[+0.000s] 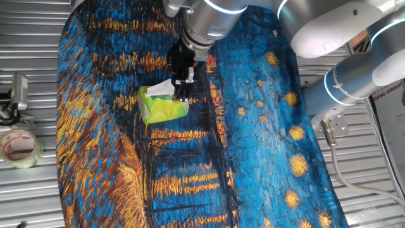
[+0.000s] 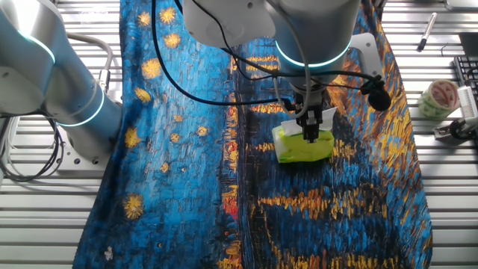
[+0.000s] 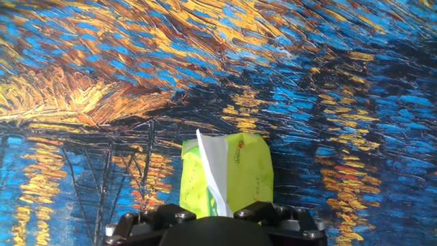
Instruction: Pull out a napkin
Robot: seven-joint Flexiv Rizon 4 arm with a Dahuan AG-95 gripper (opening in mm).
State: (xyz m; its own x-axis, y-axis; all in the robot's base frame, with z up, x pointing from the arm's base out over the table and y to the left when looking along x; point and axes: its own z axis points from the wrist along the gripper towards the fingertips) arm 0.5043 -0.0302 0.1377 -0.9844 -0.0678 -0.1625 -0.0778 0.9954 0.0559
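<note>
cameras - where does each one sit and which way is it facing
One fixed view: high at one side of the table, looking down on the painted cloth, green pack and napkin; arm and gripper enter from the top.
The other fixed view: the opposite side, the arm's base at left.
Hand view: on the hand, looking down the jaws at the napkin.
All show the pack; both fixed views share a tape roll.
</note>
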